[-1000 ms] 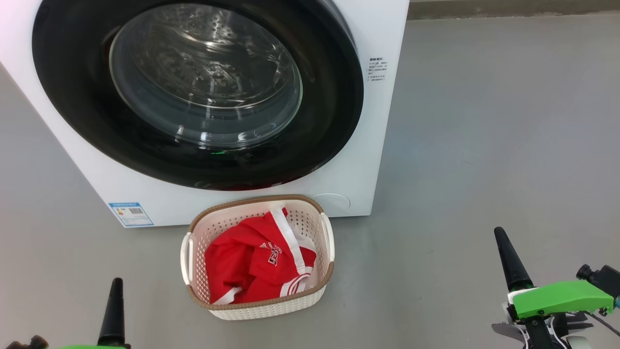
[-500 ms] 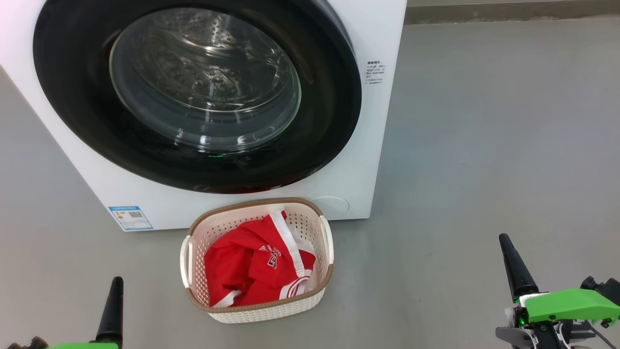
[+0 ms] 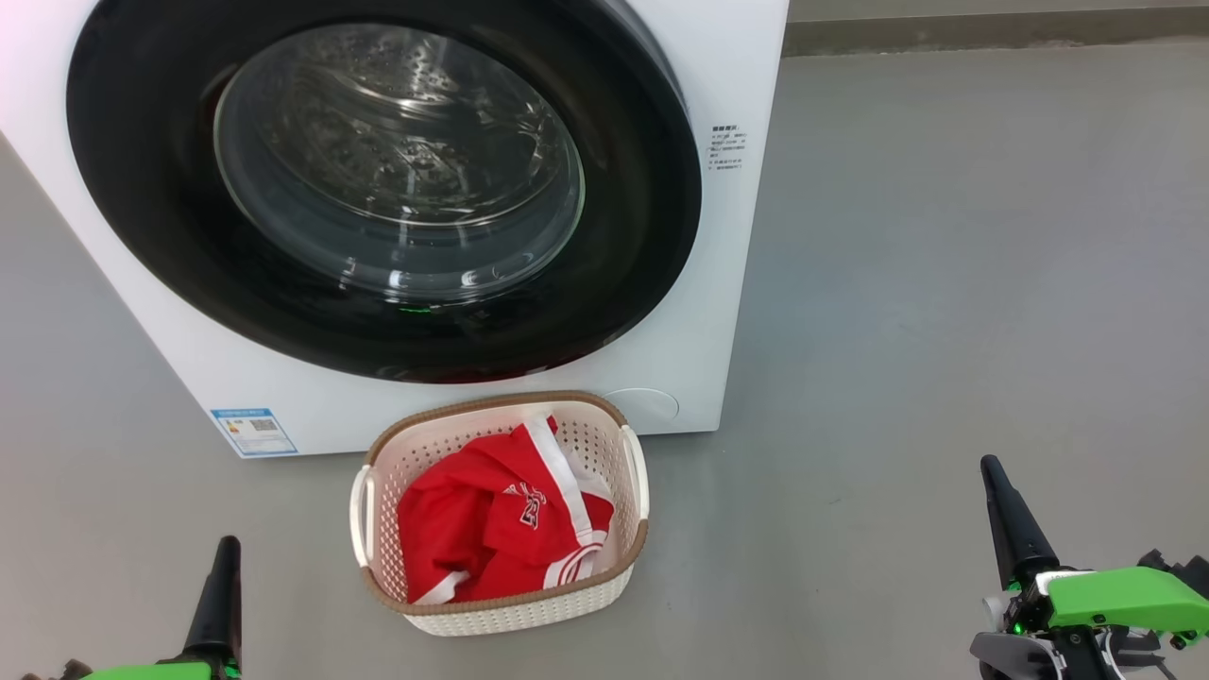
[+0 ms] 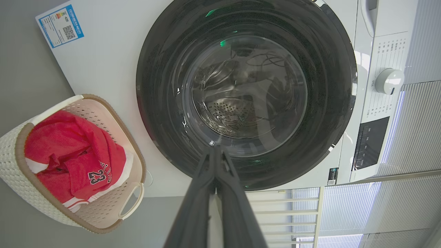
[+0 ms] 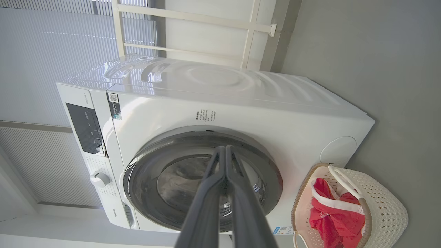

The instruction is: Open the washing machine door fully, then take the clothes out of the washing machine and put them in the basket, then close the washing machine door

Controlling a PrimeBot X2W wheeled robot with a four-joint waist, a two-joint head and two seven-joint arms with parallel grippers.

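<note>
In the basket (image 3: 518,615), the clothes (image 3: 472,529); door (image 3: 387,179) shut

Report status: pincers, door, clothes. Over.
Left pincer and right pincer shut, empty. Washing machine door closed, neither pincer touching it. Clothes in the basket. Nothing seen in the way.

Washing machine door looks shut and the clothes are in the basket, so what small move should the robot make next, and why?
Probably none beyond lowering both arms to rest. The washing machine door sits closed against the washing machine, the clothes lie in the basket, and the left gripper and right gripper are shut, empty, and clear of both.
</note>
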